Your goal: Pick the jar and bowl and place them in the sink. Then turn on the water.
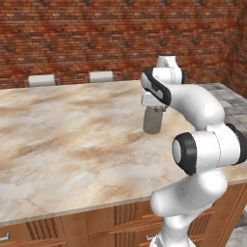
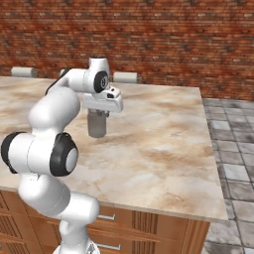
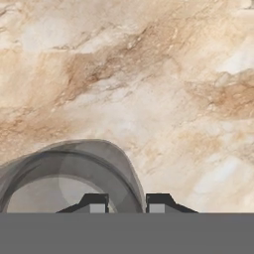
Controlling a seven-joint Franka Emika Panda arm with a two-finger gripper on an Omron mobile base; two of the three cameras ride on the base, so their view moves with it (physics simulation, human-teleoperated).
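Observation:
The translucent grey jar (image 1: 153,121) stands upright on the marble counter (image 1: 72,144), just below my hand. From the right it is the jar (image 2: 97,125) under the white hand. In the hand view the jar (image 3: 69,168) looms large at the lower left. My gripper (image 3: 127,204) has its fingertips close together, with the jar's right wall running between them: one tip inside the rim, one outside. It looks shut on the jar's wall. The jar's base rests on the counter. The bowl, the sink and the water are out of view.
Two pale chair backs (image 1: 41,79) (image 1: 100,75) stand behind the counter's far edge, before a brick wall. The counter ends at the right in an edge (image 2: 211,149), with grey tiled floor (image 2: 235,158) beyond. Wooden drawers run under the front edge.

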